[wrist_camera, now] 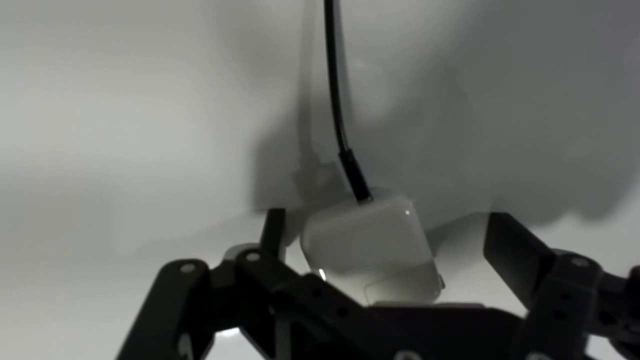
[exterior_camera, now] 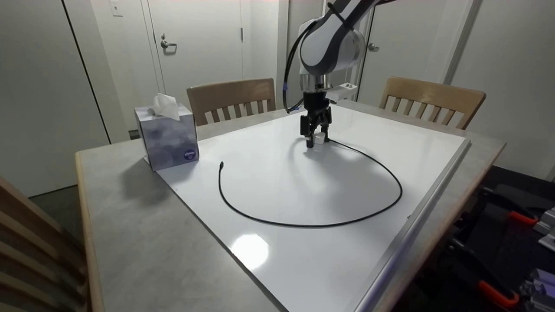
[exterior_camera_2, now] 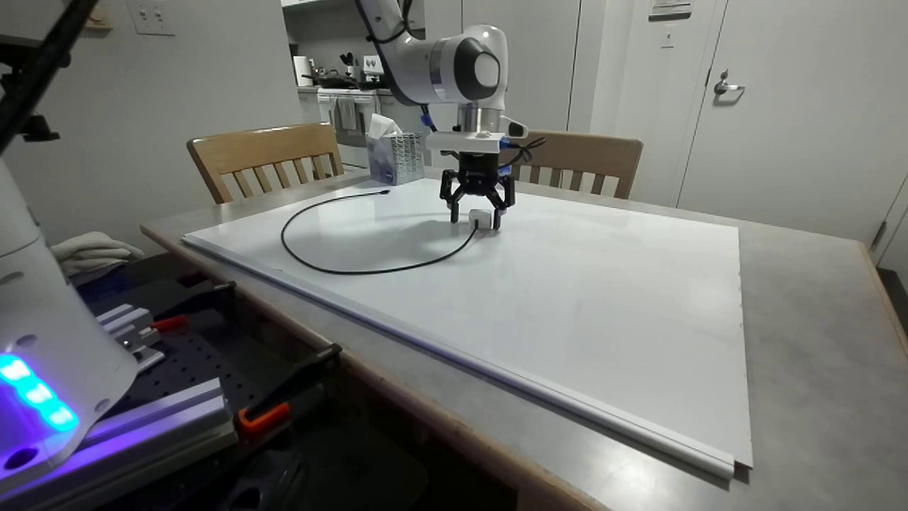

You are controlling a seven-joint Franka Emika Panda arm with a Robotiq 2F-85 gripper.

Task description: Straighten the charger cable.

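Jaws astride pale plug; charger cable black, thin, curved.

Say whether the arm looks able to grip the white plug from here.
Probably yes: the open gripper straddles the white plug with a gap on either side, and the black cable leads away clear of the jaws.

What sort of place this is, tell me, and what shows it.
Likely a kitchen-dining area, in a home or perhaps an office: a boxy white stove stands beyond a broad, grey-topped, wood-edged table, with slat-backed light-brown wooden chairs around it.
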